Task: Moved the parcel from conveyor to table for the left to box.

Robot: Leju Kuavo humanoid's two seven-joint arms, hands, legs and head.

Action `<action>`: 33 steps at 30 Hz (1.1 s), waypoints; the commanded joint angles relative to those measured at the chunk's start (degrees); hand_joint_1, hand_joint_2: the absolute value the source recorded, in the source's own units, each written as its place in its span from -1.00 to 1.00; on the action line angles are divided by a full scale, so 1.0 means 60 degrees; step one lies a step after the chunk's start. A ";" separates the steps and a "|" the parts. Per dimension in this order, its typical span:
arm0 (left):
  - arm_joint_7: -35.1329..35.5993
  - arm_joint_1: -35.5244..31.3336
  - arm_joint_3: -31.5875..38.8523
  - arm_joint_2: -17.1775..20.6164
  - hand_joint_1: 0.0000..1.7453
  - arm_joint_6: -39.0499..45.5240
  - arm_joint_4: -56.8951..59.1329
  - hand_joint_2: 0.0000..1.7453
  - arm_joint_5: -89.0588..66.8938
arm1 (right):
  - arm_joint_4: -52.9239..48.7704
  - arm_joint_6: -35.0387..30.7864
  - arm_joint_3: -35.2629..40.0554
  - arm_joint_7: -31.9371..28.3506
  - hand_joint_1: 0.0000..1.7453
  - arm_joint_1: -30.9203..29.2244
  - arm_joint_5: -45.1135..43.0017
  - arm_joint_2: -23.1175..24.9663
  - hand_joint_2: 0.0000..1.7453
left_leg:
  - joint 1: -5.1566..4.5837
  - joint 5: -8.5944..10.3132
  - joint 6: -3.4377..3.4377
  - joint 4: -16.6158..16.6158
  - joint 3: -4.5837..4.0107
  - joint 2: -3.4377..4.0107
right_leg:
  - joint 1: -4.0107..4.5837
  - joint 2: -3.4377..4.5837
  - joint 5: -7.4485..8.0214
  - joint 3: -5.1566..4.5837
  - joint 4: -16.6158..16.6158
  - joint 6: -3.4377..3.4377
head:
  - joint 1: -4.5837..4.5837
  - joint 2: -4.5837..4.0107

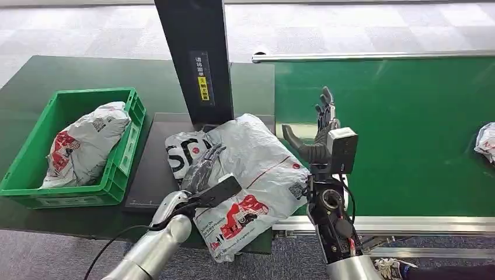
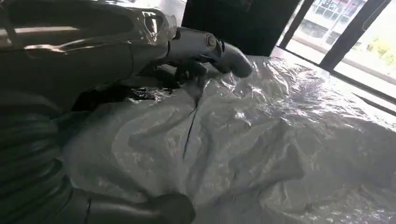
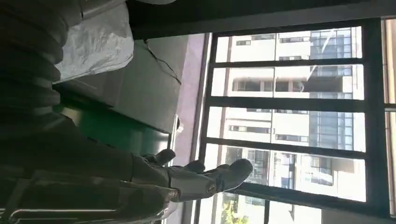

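Parcel (image 1: 257,175) is lying beside the green crate (image 1: 125,149), overhanging the table edge, left hand (image 1: 203,169) resting spread on it, right hand (image 1: 318,137) released, so slippery plastic risks sliding floorward.

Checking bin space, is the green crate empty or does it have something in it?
Not empty: the green crate holds one white parcel.

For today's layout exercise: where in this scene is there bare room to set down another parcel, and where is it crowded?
Free: the green belt between the right hand and a small bag at its far edge. Crowded: the dark pad under the big parcel and left hand; the green crate.
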 commanded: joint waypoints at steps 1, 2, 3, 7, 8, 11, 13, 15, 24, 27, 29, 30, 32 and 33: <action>-0.0148 -0.0125 0.0260 -0.0089 1.00 -0.0001 0.0894 1.00 -0.0331 | 0.1592 0.0416 0.0384 0.0918 -1.00 -0.0381 0.0639 -0.0432 1.00 | 0.0002 -0.0002 0.0009 -0.0019 0.0039 -0.0005 | 0.0003 -0.0001 0.0001 0.0045 -0.0027 0.0002 | 0.0003 0.0003; -0.0157 -0.0032 0.0392 -0.0117 1.00 0.0137 0.0758 1.00 -0.0349 | 0.2132 -0.1017 0.1272 0.1709 -1.00 -0.0684 0.2853 -0.0824 1.00 | 0.0001 -0.0002 0.0007 -0.0014 0.0031 0.0000 | 0.0001 0.0003 0.0000 0.0034 -0.0019 0.0002 | 0.0000 0.0000; -0.0151 0.0066 0.0473 -0.0109 1.00 0.0131 0.0597 1.00 -0.0358 | 0.2280 -0.1072 0.1213 0.1937 -1.00 -0.0736 0.3256 -0.0699 1.00 | 0.0001 -0.0003 0.0006 -0.0012 0.0028 0.0006 | 0.0002 0.0009 0.0002 0.0031 -0.0017 0.0002 | 0.0003 0.0000; -0.0317 0.0294 0.0713 -0.0134 1.00 0.0123 0.0086 1.00 -0.0325 | 0.2518 -0.0251 0.0674 0.1951 -1.00 -0.0762 0.2922 -0.0519 1.00 | 0.0001 -0.0003 0.0009 -0.0017 0.0035 0.0005 | 0.0002 0.0008 0.0001 0.0041 -0.0022 0.0002 | 0.0004 0.0000; -0.0349 0.0316 0.0751 -0.0148 1.00 0.0162 -0.0017 1.00 -0.0317 | 0.2519 -0.0245 0.0634 0.1976 -1.00 -0.0747 0.3006 -0.0541 1.00 | -0.0004 -0.0004 0.0007 -0.0011 0.0025 0.0000 | -0.0003 0.0006 -0.0002 0.0030 -0.0012 0.0002 | 0.0003 0.0000; -0.0677 0.0484 0.0986 -0.0202 1.00 0.0563 -0.0461 1.00 -0.0161 | 0.2355 -0.0059 0.0410 0.2094 -1.00 -0.0669 0.3157 -0.0515 1.00 | -0.0003 -0.0005 0.0008 -0.0012 0.0025 -0.0002 | -0.0002 0.0005 -0.0003 0.0030 -0.0013 0.0002 | 0.0004 0.0000; -0.1001 0.0590 0.1119 -0.0237 1.00 0.0887 -0.0774 1.00 -0.0001 | 0.2230 0.0017 0.0337 0.2132 -1.00 -0.0620 0.3261 -0.0502 1.00 | -0.0002 -0.0009 0.0009 -0.0010 0.0028 0.0000 | -0.0002 0.0008 -0.0006 0.0034 -0.0012 0.0003 | 0.0000 0.0000; -0.1703 0.0764 0.1304 -0.0296 1.00 0.1489 -0.1371 1.00 0.0393 | 0.2009 0.0112 0.0221 0.2160 -1.00 -0.0527 0.3328 -0.0493 1.00 | -0.0001 -0.0005 0.0005 -0.0003 0.0009 -0.0002 | -0.0001 0.0002 -0.0003 0.0015 -0.0004 0.0002 | 0.0000 0.0000; -0.5235 0.1567 0.2207 -0.0752 1.00 0.4364 -0.4696 1.00 0.2012 | 0.1220 -0.0158 -0.0030 0.1522 -1.00 -0.0229 0.3134 -0.0490 1.00 | 0.0002 -0.0004 0.0004 0.0002 -0.0005 -0.0005 | 0.0002 -0.0001 -0.0003 0.0001 -0.0001 0.0001 | 0.0000 0.0000; -0.5235 0.1811 0.2734 -0.1063 1.00 0.4364 -0.6020 1.00 0.0983 | 0.1254 -0.0324 0.0018 0.1558 -1.00 -0.0286 0.3252 -0.0509 1.00 | 0.0003 -0.0006 0.0005 0.0003 -0.0005 0.0000 | 0.0004 0.0003 -0.0002 0.0000 -0.0002 0.0001 | 0.0000 0.0000; -0.5235 0.1922 0.3041 -0.1320 1.00 0.4364 -0.6872 1.00 0.0497 | 0.1292 -0.0254 0.0018 0.1572 -1.00 -0.0316 0.3146 -0.0517 1.00 | 0.0004 -0.0013 0.0008 0.0014 -0.0010 0.0001 | 0.0004 0.0006 -0.0007 -0.0003 0.0004 0.0004 | 0.0004 0.0000; -0.5235 0.1910 0.3716 -0.1705 1.00 0.4364 -0.7840 1.00 -0.0491 | 0.1348 -0.0394 0.0042 0.1503 -1.00 -0.0347 0.3154 -0.0547 1.00 | 0.0007 -0.0012 0.0007 0.0015 -0.0013 0.0004 | 0.0008 0.0010 -0.0004 -0.0005 0.0004 0.0002 | 0.0004 0.0000; -0.5235 0.1885 0.3861 -0.1768 1.00 0.4364 -0.7968 1.00 -0.0685 | 0.1351 -0.0383 0.0057 0.1496 -1.00 -0.0347 0.3136 -0.0555 1.00 | 0.0008 -0.0016 0.0008 0.0023 -0.0017 0.0016 | 0.0009 0.0017 -0.0004 -0.0012 0.0009 0.0003 | 0.0004 0.0000; -0.5235 0.1613 0.4608 -0.1935 1.00 0.4364 -0.8195 1.00 -0.1216 | 0.1274 -0.0318 0.0080 0.1469 -1.00 -0.0272 0.3033 -0.0584 1.00 | 0.0004 -0.0009 0.0005 0.0011 -0.0009 0.0010 | 0.0005 0.0011 -0.0003 -0.0005 0.0004 0.0001 | 0.0004 0.0000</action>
